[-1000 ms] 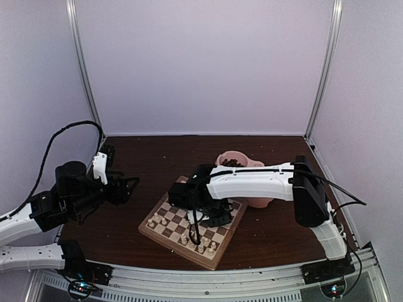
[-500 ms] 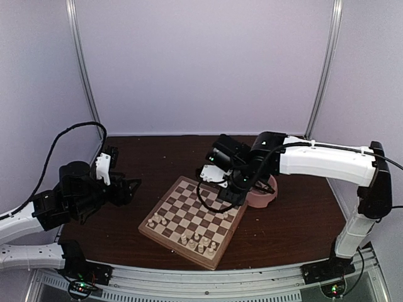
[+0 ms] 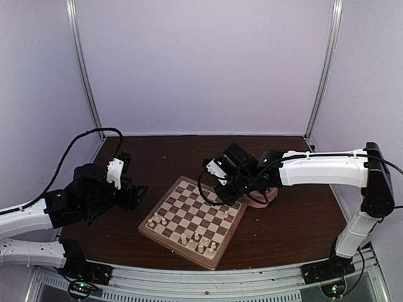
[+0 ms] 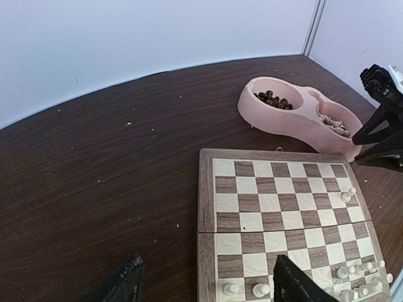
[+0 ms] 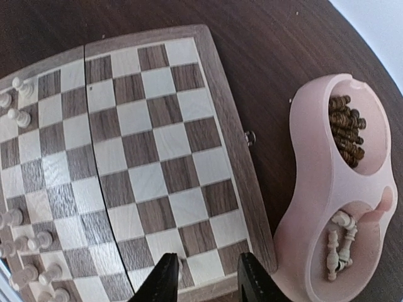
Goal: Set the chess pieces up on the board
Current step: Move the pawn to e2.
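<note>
Right hand has swung off the board's near rows to its corner by the bowl, fingers narrowly apart, empty; left hand gapes wide; probably fetching another cream piece

No writing, label, brand, number or sign can be read in any view. The board shows only plain tan and brown checks, and the bowl just beyond it has bare pink walls.
</note>
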### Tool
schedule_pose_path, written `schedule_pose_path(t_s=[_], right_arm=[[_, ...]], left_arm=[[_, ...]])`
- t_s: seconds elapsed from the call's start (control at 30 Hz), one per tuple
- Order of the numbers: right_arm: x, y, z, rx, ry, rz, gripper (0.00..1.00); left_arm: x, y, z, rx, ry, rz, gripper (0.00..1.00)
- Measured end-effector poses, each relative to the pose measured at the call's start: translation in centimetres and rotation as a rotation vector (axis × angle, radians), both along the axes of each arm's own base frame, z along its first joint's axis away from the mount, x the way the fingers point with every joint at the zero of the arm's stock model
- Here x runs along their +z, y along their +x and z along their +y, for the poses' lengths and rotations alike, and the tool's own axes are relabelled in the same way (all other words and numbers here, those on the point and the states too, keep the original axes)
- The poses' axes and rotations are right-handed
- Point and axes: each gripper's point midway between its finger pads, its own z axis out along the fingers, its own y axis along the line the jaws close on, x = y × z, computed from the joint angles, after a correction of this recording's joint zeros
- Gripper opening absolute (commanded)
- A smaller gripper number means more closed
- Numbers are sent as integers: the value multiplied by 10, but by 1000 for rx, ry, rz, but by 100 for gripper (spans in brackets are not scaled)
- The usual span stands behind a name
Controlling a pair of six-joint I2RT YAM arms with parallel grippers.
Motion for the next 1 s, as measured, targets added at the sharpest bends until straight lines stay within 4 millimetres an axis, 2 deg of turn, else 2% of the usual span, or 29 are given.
schedule_pose_path(t_s=[0.1,0.17,0.27,0.47,0.8,1.0], right_arm=[[-13,5,1,-31,47,-34,29],[-32,3,-9,-53,31,-38,26],[-47,2,-19,-80,12,-48,26],[-44,4,-20,-99,49,-72,27],[-42,2,-8,-84,111,-54,27],[-51,-5,-3,-36,126,-29,26]], left_arm=[[-3,1,-1,-2,11,6,71],[-4,0,-1,-6,13,6,71],[-1,0,-1,-10,8,-1,70],[10,-1,1,-17,-1,-39,69],[9,0,3,-13,29,-55,69],[2,2,0,-20,55,-45,69]])
